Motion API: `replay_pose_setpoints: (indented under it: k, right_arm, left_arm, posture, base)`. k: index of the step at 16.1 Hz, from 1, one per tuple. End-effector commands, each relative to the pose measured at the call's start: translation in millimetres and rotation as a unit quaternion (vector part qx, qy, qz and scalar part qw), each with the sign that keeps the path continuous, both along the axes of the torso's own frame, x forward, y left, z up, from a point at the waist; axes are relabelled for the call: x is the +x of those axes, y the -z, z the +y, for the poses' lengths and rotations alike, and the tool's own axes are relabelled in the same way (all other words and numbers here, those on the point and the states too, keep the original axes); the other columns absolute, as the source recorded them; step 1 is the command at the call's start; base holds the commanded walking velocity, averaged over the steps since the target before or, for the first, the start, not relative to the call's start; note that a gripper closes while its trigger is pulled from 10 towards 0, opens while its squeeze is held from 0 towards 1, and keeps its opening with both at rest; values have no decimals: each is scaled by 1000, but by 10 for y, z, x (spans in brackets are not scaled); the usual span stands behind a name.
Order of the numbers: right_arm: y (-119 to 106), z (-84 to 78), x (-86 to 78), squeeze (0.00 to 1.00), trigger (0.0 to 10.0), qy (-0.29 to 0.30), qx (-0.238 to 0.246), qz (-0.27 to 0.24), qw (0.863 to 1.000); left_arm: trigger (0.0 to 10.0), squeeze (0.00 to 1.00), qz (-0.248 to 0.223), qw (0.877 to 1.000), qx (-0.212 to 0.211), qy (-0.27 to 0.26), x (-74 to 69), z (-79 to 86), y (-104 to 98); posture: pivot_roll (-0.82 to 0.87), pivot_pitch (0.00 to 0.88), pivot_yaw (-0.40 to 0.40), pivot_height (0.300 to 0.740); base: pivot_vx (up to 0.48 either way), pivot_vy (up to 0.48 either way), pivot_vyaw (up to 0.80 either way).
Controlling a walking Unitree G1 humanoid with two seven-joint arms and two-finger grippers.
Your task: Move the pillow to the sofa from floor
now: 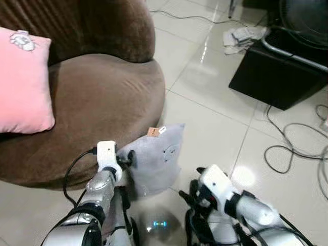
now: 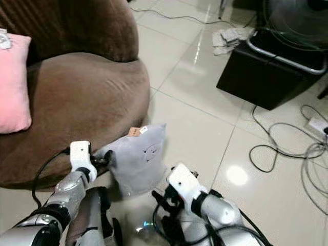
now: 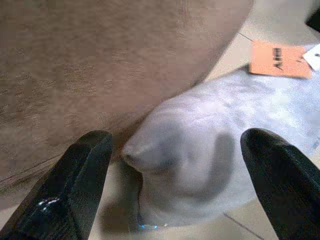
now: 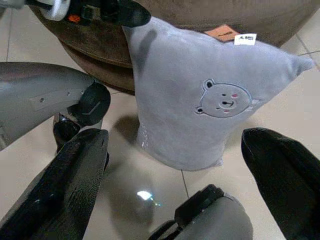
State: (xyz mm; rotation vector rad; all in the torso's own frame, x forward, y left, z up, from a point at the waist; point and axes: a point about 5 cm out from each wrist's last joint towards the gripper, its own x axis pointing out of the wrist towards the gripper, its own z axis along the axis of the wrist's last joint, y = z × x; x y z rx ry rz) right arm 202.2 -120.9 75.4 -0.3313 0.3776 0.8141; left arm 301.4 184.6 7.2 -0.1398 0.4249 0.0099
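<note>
The grey pillow [image 1: 156, 159] leans on the sofa [image 1: 97, 107] base, at 3 o'clock from the spread-open left gripper [image 1: 128, 158] and 10 o'clock from the spread-open right [image 4: 175, 200] one; soft and light, best pinched at its upper corner

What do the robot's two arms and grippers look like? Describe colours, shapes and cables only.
Both arms are shiny silver tubes with black joint collars. Each ends in a boxy white wrist block carrying the gripper: left gripper, right gripper, each with two long, glossy black tapered fingers. A black cable loops along the left arm to its wrist block.
</note>
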Motion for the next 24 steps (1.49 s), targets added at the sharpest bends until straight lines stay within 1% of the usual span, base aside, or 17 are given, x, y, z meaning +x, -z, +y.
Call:
replay_pose_setpoints:
  k: [1,3,6,8,9,10,11,12,14,15,16,17,18,20,21,22,24]
  right_arm:
    - [15,25,-64,0,10000,-13,-1,9,1000]
    - [31,7,-148,0,10000,-23,-9,16,1000]
    - [-10,-74,-201,0,10000,-24,-16,16,999]
    - [-37,-105,-242,0,10000,-35,-18,22,999]
    - [-21,-117,-269,0,10000,-43,-13,32,998]
    - [-9,-126,-288,0,10000,-46,-10,37,998]
    - [31,-126,-309,0,10000,-47,-12,40,998]
    - [64,-133,-328,0,10000,-47,-14,43,998]
    - [69,-169,-360,0,10000,-47,-15,46,998]
    - [62,-189,-375,0,10000,-48,-15,48,998]
    - [52,-205,-387,0,10000,-48,-15,49,998]
    - [33,-223,-403,0,10000,-49,-15,49,997]
    - [19,-231,-413,0,10000,-50,-15,49,997]
    - [-77,-250,-458,0,10000,-59,-17,48,997]
    - [-138,-230,-479,0,10000,-63,-16,44,997]
    - [-201,-217,-513,0,10000,-66,-14,41,997]
    - [-276,-202,-562,0,10000,-76,-18,42,996]
  left_arm:
    - [10000,608,12,1000,-5,-13,-55,21,60]
    - [10000,0,19,999,-28,-20,-95,-2,105]
    - [10000,0,20,999,-40,-29,-131,-32,142]
    - [10000,0,17,999,-27,-32,-131,-31,138]
    - [8980,0,17,999,-5,-33,-134,-10,137]
    - [7961,0,18,999,3,-33,-135,-5,138]
    - [5882,0,19,999,9,-32,-138,8,139]
    - [4627,0,20,999,20,-30,-145,31,141]
    - [2627,0,23,998,40,-35,-168,91,152]
    - [3059,0,23,997,56,-46,-180,152,148]
    - [3059,0,21,996,67,-55,-185,194,142]
    - [10000,0,18,994,79,-71,-190,263,128]
    - [10000,0,17,993,85,-77,-192,290,121]
    - [10000,0,20,992,72,-97,-229,349,141]
    - [10000,839,24,993,57,-103,-249,357,160]
    - [10000,1000,26,993,46,-108,-267,357,177]
    - [10000,1000,32,990,34,-134,-312,411,204]
  posture:
    - [-282,232,-41,588]
    - [-312,218,-61,588]
    - [-344,201,-90,588]
    - [-358,194,-104,588]
    - [-359,190,-110,588]
    - [-358,186,-114,588]
    - [-356,185,-118,588]
    - [-356,186,-121,588]
    - [-361,187,-130,588]
    - [-361,189,-136,588]
    - [-362,190,-138,588]
    - [-363,191,-147,588]
    - [-363,191,-151,588]
    - [-365,184,-169,588]
    - [-370,181,-183,588]
    - [-374,180,-193,588]
    - [-384,178,-217,588]
  base:
    - [0,0,0]
    - [0,0,0]
    - [0,0,0]
    - [0,0,0]
    - [0,0,0]
    - [0,0,0]
    - [0,0,0]
    - [0,0,0]
    - [0,0,0]
    - [0,0,0]
    - [0,0,0]
    - [0,0,0]
    - [0,0,0]
    - [0,0,0]
    - [0,0,0]
    - [0,0,0]
    - [0,0,0]
